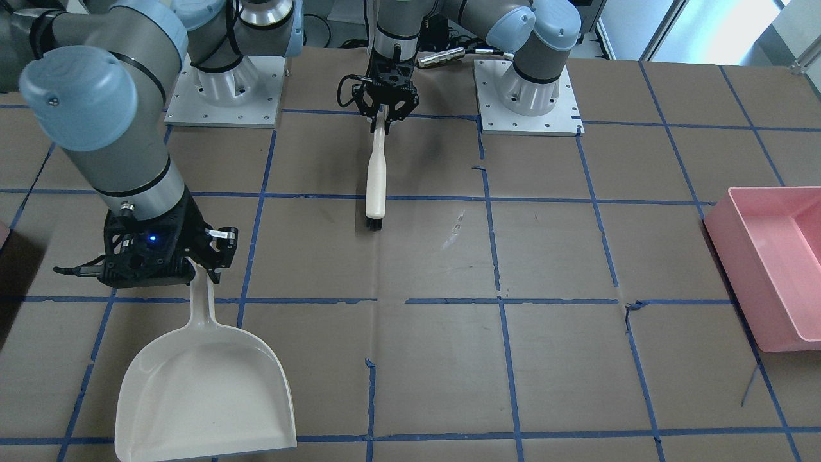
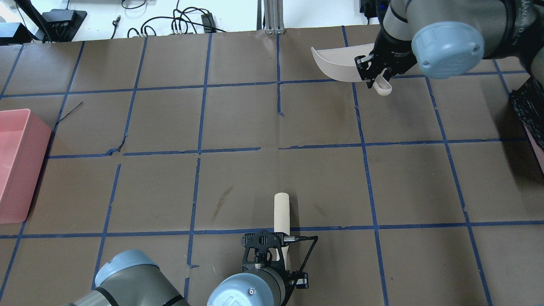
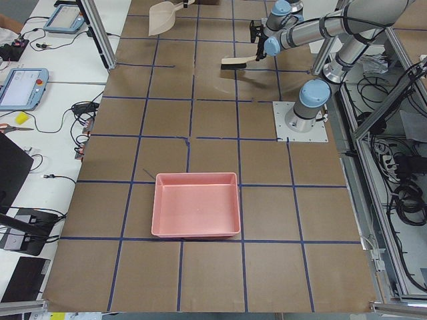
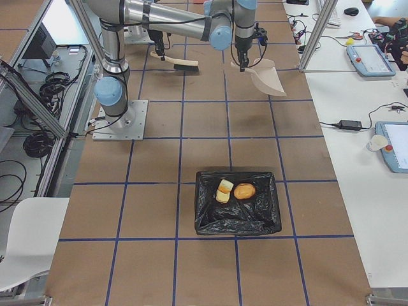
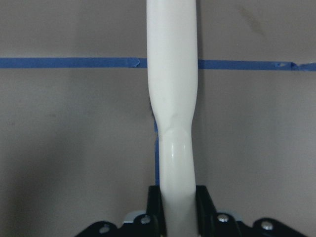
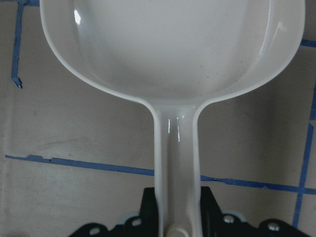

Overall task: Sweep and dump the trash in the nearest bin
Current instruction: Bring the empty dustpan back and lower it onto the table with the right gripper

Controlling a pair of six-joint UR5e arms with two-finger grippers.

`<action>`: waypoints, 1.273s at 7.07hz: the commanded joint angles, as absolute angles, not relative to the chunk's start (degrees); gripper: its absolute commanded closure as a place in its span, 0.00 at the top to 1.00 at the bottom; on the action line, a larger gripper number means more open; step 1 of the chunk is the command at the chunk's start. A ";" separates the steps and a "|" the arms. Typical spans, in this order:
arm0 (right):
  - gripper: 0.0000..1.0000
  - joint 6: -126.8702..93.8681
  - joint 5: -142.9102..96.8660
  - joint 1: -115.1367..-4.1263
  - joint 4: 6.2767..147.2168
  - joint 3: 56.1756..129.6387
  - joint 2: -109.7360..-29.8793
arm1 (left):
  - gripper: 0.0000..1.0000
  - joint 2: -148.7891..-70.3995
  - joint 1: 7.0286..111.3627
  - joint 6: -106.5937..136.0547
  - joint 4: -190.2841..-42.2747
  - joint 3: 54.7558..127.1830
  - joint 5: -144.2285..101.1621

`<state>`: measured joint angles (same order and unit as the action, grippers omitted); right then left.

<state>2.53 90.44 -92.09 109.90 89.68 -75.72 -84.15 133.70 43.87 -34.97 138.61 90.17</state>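
Note:
My left gripper [image 1: 385,122] is shut on the handle of a cream hand brush [image 1: 376,176] near my base; the left wrist view shows the handle [image 5: 172,98] between the jaws. My right gripper [image 1: 205,269] is shut on the handle of an empty white dustpan [image 1: 205,385], which also shows in the right wrist view [image 6: 173,49]. In the exterior right view the bin [image 4: 203,220], lined with a black bag, holds an orange-brown lump [image 4: 245,190] and pale pieces [image 4: 223,191]. No trash shows on the table.
A large bright pink tub [image 1: 770,256] stands on my left side of the table and also shows in the overhead view [image 2: 17,161]. The brown table cover [image 1: 436,269] has a blue tape grid. Both arm bases stand at the near edge.

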 commanded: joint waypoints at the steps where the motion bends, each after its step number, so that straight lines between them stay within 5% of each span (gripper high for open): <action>1: 0.00 -5.51 90.44 -96.31 113.37 89.56 -74.80 | 0.00 -84.29 133.77 43.68 -35.07 138.69 90.26; 9: 0.02 -14.65 92.46 -110.55 121.20 89.12 -69.80 | 0.00 -84.81 134.38 39.81 -35.16 138.60 92.90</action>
